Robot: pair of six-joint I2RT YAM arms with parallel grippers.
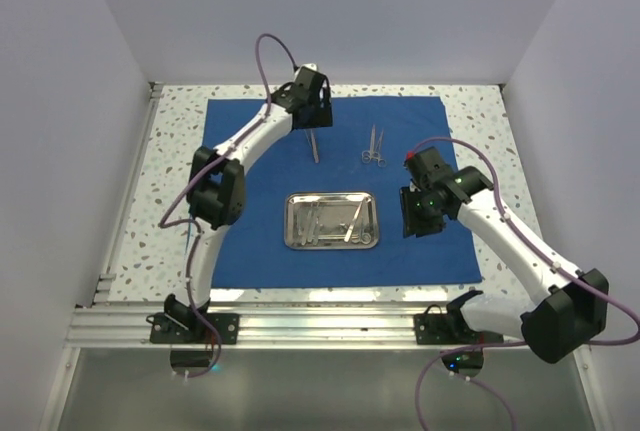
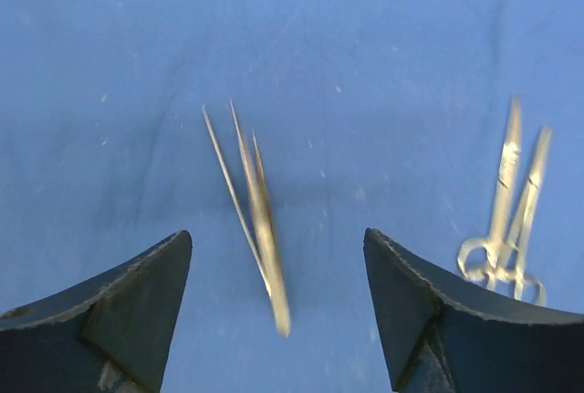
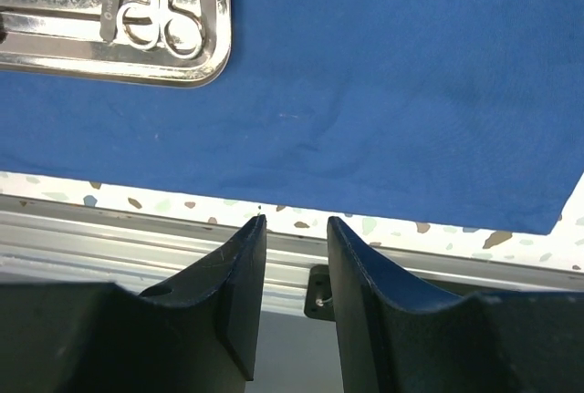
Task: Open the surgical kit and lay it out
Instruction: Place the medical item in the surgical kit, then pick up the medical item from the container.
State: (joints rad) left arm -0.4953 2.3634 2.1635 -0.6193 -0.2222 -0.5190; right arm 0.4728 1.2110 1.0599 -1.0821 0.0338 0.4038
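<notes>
The surgical kit lies opened on a speckled desk (image 1: 480,121), its royal-blue cloth wrap (image 1: 250,241) spread flat and covering most of the surface. A shiny steel tray (image 1: 290,221) with rounded corners sits on the cloth near its middle, toward the near edge, with several slender silver instruments (image 1: 335,221) inside it.

At the far side of the cloth, the left tool (image 1: 312,116) hangs released, its jaws spread wide. A pair of tweezers (image 1: 313,144) shows just below it. In the left wrist view the tweezers (image 2: 260,229) appear blurred in the gap of the left tool (image 2: 276,233), clear of both fingers; whether they rest fully on the cloth cannot be told. Just to their right, apart from them, scissor-like forceps (image 1: 373,146) lie flat on the cloth, ring handles toward the near side (image 2: 511,220).

The right tool (image 1: 418,221) hovers just right of the tray. Its own camera shows the right tool (image 3: 297,222) with jaws parted only narrowly and nothing between them, above the cloth's near edge and the desk's metal rail. The tray's corner (image 3: 109,69) and ring-handled instruments (image 3: 160,28) show at upper left of that view.
</notes>
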